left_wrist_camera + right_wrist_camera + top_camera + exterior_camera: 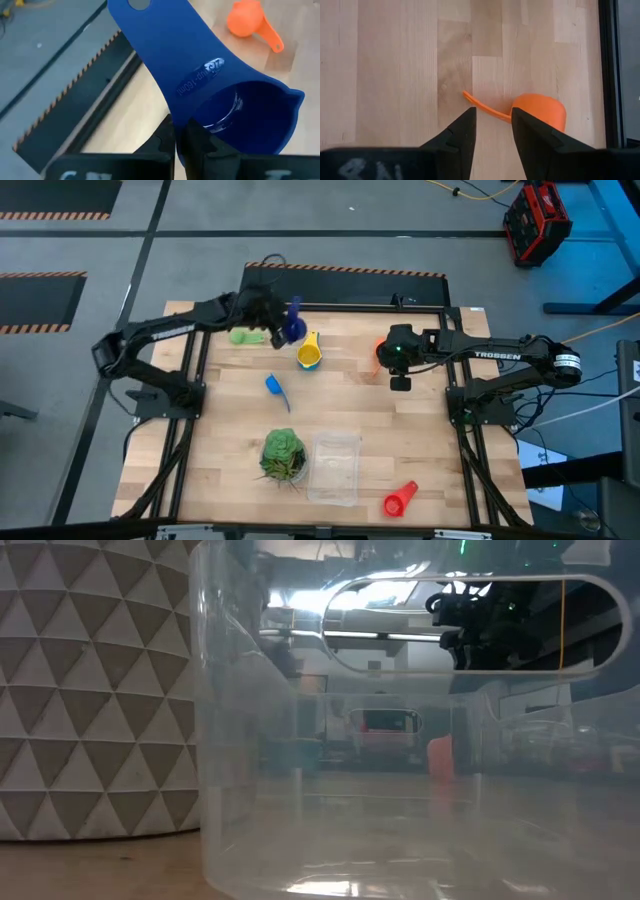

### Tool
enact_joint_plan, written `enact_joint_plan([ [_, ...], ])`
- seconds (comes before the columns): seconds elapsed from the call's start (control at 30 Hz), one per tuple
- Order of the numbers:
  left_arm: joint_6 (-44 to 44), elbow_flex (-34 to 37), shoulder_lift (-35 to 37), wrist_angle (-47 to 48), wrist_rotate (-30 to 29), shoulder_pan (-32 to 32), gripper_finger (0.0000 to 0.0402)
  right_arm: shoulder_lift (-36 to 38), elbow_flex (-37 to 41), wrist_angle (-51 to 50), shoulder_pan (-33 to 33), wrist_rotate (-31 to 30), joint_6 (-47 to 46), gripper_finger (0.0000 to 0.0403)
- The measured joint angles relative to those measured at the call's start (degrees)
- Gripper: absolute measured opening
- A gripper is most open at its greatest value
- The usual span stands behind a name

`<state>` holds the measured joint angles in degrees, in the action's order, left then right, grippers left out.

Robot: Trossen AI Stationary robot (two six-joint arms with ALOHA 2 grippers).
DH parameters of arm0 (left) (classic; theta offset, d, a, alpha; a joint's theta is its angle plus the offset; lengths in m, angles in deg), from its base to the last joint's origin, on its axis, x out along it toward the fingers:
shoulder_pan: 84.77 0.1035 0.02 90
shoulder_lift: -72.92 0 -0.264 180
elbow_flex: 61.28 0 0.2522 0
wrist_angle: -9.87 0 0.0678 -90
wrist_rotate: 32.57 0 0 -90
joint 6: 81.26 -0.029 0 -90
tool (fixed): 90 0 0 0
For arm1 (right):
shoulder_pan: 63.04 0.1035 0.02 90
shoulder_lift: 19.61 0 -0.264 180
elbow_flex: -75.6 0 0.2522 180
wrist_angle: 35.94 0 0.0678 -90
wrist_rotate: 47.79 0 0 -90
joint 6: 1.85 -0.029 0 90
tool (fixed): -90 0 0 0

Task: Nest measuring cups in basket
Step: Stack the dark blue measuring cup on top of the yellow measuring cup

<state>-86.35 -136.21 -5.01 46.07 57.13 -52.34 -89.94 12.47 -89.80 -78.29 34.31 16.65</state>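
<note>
On the wooden worktop (340, 405) the basket (335, 468) sits empty; left pincer (285, 325) pinches a dark blue cup (293, 328), right pincer (399, 383) spread above the orange cup (540, 112).

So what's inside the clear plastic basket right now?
No cup shows inside the clear rectangular plastic basket from above; wood shows through its floor. The low view looks through its walls and shows none either.

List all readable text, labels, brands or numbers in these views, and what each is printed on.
"TROSSEN" on the right arm.
Raised lettering ending in "cup-160ml" on the dark blue measuring cup, held in the shut left gripper; the fraction before it is too unclear to read.
White lettering on the left arm: too small to read.
Nothing else is legible.
</note>
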Motion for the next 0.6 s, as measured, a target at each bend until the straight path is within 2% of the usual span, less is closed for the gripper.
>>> enact_joint_plan([
  [0.33,-1.7,-15.2,-14.1,8.4,1.8,-0.6,0.0004,0.0,0.0,0.0,0.0,0.0,0.0,0.0129],
  [0.6,-1.0,-17.1,-20.0,11.7,4.4,-1.8,0.0004,0.0,0.0,0.0,0.0,0.0,0.0,0.0129],
])
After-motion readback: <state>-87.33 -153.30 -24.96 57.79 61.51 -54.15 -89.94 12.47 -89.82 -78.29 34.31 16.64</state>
